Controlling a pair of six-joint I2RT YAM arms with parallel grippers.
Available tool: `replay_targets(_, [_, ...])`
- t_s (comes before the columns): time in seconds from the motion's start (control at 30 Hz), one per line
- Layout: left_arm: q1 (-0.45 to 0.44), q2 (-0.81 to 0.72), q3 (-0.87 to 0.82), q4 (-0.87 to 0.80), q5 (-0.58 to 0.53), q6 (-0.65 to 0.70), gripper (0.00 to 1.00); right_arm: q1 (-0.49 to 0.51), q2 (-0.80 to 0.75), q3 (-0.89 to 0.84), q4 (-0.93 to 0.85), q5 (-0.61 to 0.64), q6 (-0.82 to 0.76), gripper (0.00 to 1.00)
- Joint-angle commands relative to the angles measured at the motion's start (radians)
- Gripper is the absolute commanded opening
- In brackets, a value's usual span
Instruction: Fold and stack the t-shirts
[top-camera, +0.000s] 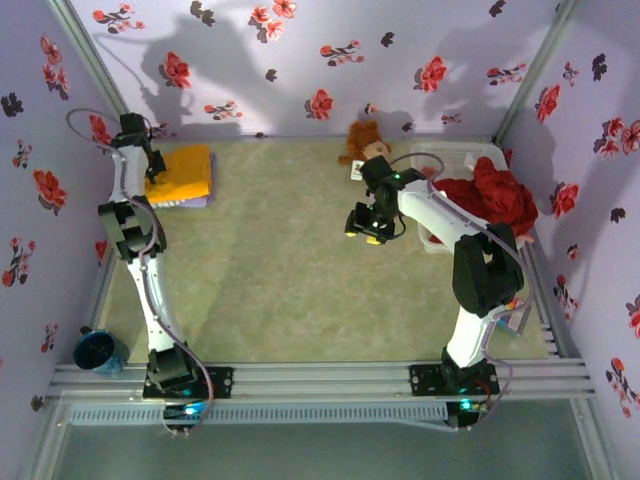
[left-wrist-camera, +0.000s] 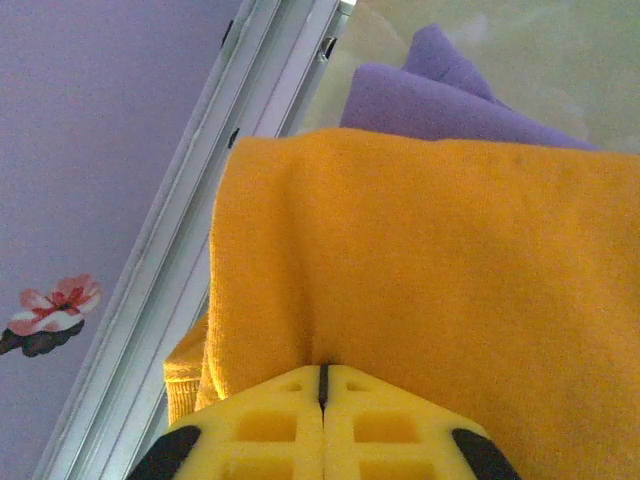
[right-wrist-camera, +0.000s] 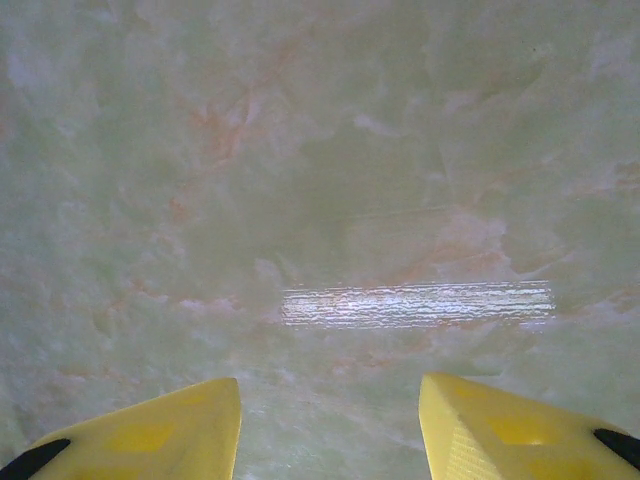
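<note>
Top view: orange t-shirt (top-camera: 182, 168) lies folded atop lavender t-shirt (top-camera: 190, 203) at the worktop's (top-camera: 270, 300) ten o'clock. Left wrist: left end effector (left-wrist-camera: 322, 372) closed, tips against the orange cloth. Right wrist: right end effector (right-wrist-camera: 330, 395) open above the worktop.

Top cam sits high behind the arm bases (top-camera: 180, 380), looking down over the whole surface (top-camera: 300, 300). Left wrist cam peers past its fingers (left-wrist-camera: 260, 430), right up against the orange tee (left-wrist-camera: 450, 280) just ahead. Right wrist cam faces down between its fingers (right-wrist-camera: 150, 435), close to bare surface. Top cam covers both spots too.
</note>
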Motion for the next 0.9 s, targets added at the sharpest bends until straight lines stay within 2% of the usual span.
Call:
replay_targets(0.0, [-0.016, -0.047, -0.003, -0.035, 0.003, 0.038, 0.42, -0.010, -0.056, -0.001, 0.007, 0.006, -0.023, 0.51])
replay_targets(0.07, [-0.041, -0.109, -0.039, 0.002, -0.007, 0.054, 0.46, -0.015, -0.078, 0.001, 0.010, 0.009, -0.034, 0.52])
replay_targets(0.13, [-0.062, -0.159, -0.048, 0.009, -0.014, 0.086, 0.59, -0.020, -0.099, 0.008, 0.011, 0.015, -0.043, 0.53])
replay_targets(0.23, [-0.098, -0.238, -0.057, 0.009, -0.030, 0.092, 0.69, -0.027, -0.134, 0.025, 0.006, 0.038, -0.057, 0.53])
replay_targets(0.37, [-0.167, -0.408, -0.178, 0.049, -0.071, 0.127, 0.97, -0.044, -0.196, 0.026, 0.013, 0.071, -0.088, 0.60])
replay_targets(0.4, [-0.183, -0.466, -0.239, 0.082, -0.071, 0.130, 0.99, -0.047, -0.216, 0.020, 0.016, 0.082, -0.098, 0.65])
replay_targets(0.43, [-0.201, -0.540, -0.326, 0.134, -0.071, 0.130, 0.99, -0.053, -0.240, 0.008, 0.027, 0.098, -0.109, 0.76])
replay_targets(0.47, [-0.219, -0.617, -0.418, 0.186, -0.067, 0.127, 0.99, -0.061, -0.266, -0.009, 0.041, 0.103, -0.119, 0.81])
replay_targets(0.53, [-0.259, -0.764, -0.593, 0.285, -0.064, 0.137, 0.99, -0.075, -0.319, -0.048, 0.079, 0.113, -0.137, 0.87])
replay_targets(0.6, [-0.297, -0.908, -0.787, 0.408, -0.028, 0.150, 0.99, -0.085, -0.380, -0.088, 0.112, 0.148, -0.163, 0.99])
replay_targets(0.7, [-0.342, -1.131, -1.144, 0.689, 0.002, 0.142, 0.99, -0.098, -0.467, -0.165, 0.174, 0.250, -0.210, 0.99])
replay_targets(0.77, [-0.347, -1.264, -1.390, 0.904, 0.065, 0.109, 0.99, -0.108, -0.521, -0.239, 0.234, 0.361, -0.251, 0.99])
replay_targets(0.87, [-0.351, -1.394, -1.662, 1.143, 0.095, 0.024, 0.99, -0.112, -0.604, -0.423, 0.436, 0.543, -0.383, 0.99])
